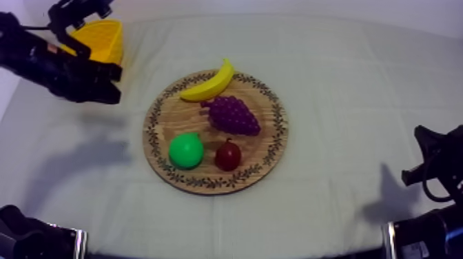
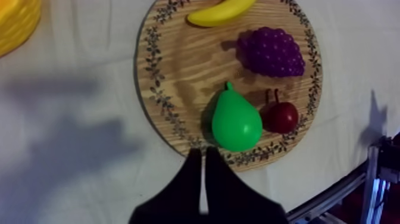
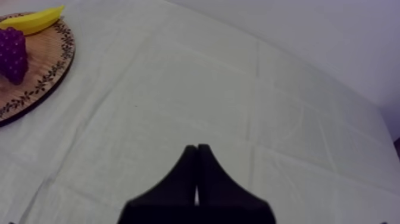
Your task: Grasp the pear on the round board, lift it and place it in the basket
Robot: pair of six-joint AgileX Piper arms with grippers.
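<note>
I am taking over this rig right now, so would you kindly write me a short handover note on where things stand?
Left gripper: shut on nothing, hovers by the rim of the wooden board, next to the pear.
Right gripper: shut on nothing, over the cloth, away from the board.
The pear lies on the board beside the small red fruit, with the banana and grapes behind.
Yellow basket: far left corner of the table.
Done: nothing yet.
Left: open the left gripper, take the pear, carry it to the basket.
</note>
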